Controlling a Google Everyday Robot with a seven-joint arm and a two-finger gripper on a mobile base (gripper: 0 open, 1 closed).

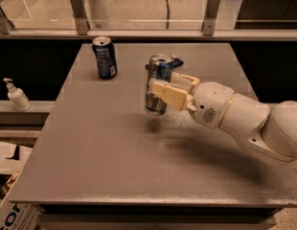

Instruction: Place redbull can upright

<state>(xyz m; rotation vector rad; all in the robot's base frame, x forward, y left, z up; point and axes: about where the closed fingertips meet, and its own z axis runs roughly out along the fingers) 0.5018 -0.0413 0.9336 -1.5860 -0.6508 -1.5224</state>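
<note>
The redbull can (pixel 156 103), slim, silver and blue with an open silver top, stands upright in my gripper (pixel 160 84) near the middle of the grey table (pixel 115 157). The gripper's cream fingers (pixel 170 95) are shut around the can's middle from the right. The can's base hangs just above the table, with a small shadow under it. The white arm reaches in from the right edge.
A wider dark navy can (pixel 105 57) stands upright at the table's back left. A small dark object (pixel 177 60) lies behind the held can. A white pump bottle (pixel 16 96) stands on a ledge to the left. A glass railing runs behind the table.
</note>
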